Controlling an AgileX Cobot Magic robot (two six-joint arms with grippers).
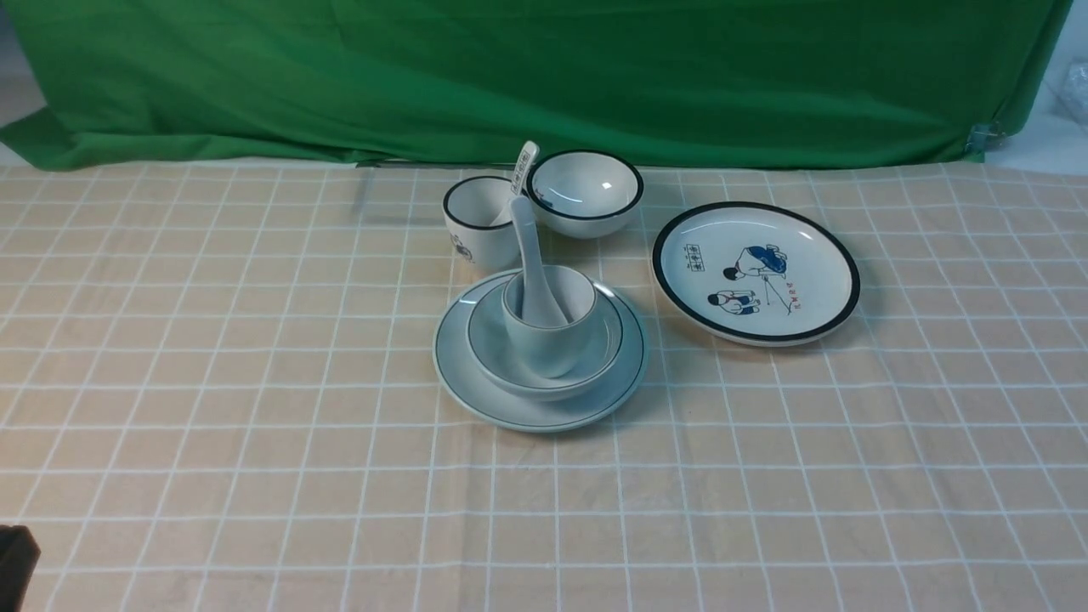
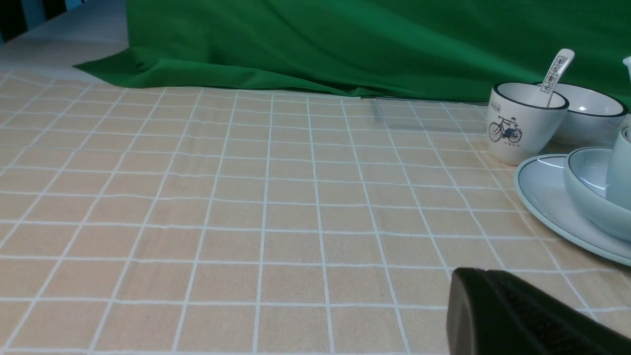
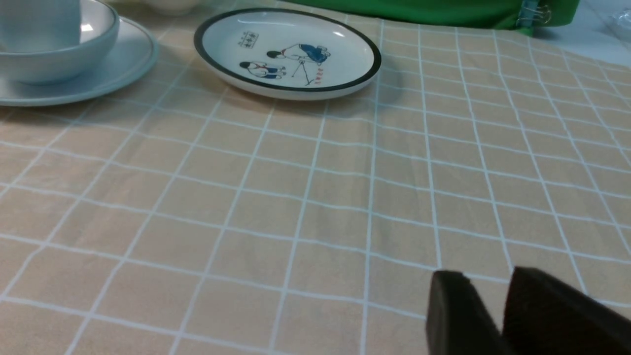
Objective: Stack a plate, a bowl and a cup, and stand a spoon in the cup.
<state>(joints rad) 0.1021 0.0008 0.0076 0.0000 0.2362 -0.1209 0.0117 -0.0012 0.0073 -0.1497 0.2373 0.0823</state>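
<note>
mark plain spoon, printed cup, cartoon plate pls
plain spoon (image 1: 534,280): front view, on its handle above the cup rim.
printed cup (image 2: 517,129): left wrist view, on the bicycle print on its wall.
cartoon plate (image 3: 276,39): right wrist view, on its bare white centre.

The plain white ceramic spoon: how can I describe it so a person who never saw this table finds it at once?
Start at the pale blue-grey round plate in the middle of the checked tablecloth. On it sits a blue-grey bowl, and in that a blue-grey handleless cup. The plain white ceramic spoon stands in this cup, handle up; the other spoon, in the black-rimmed cup behind, has print on its handle.
</note>
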